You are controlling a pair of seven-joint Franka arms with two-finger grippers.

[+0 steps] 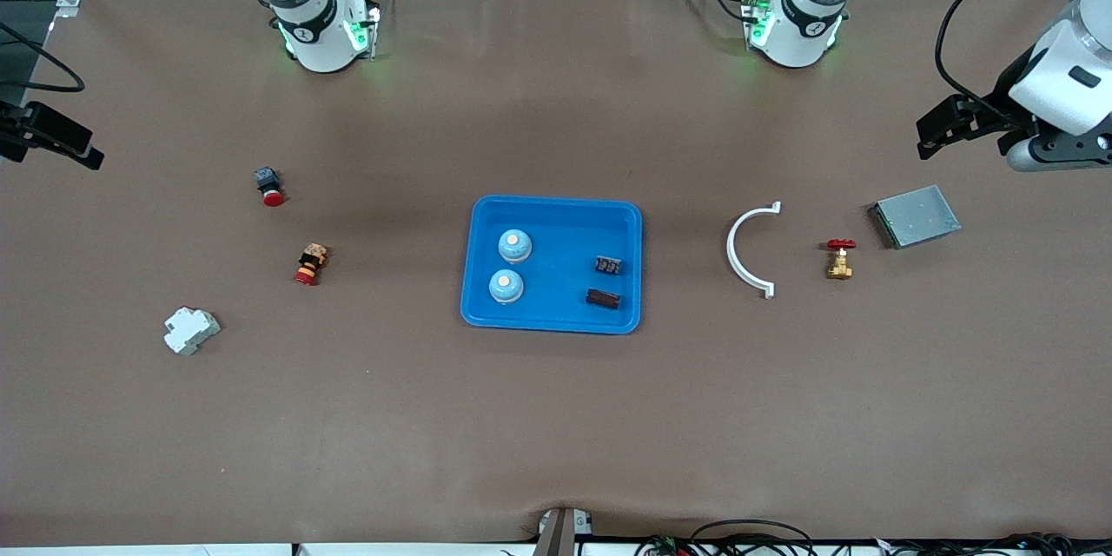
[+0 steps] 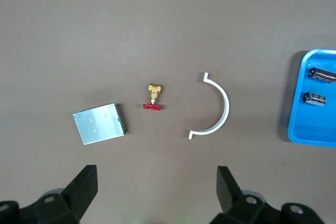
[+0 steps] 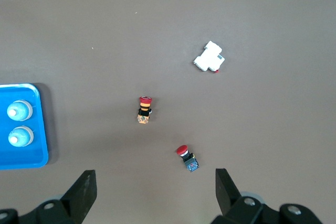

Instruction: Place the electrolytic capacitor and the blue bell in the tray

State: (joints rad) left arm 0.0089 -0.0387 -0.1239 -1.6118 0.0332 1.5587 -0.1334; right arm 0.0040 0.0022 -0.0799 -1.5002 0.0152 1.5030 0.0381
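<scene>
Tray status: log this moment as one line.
tray: two blue bells, two capacitors inside | left gripper: open, waiting | right gripper: open, waiting

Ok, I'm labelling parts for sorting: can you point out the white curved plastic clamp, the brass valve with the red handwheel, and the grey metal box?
White curved plastic clamp [image 1: 732,249]: front view, middle of its arc.
Brass valve with red handwheel [image 1: 839,265]: front view, brass body.
Grey metal box [image 1: 917,215]: front view, top face.

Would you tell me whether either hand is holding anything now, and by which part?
Nothing is held: the left hand and right hand are both open and empty above the table.
</scene>
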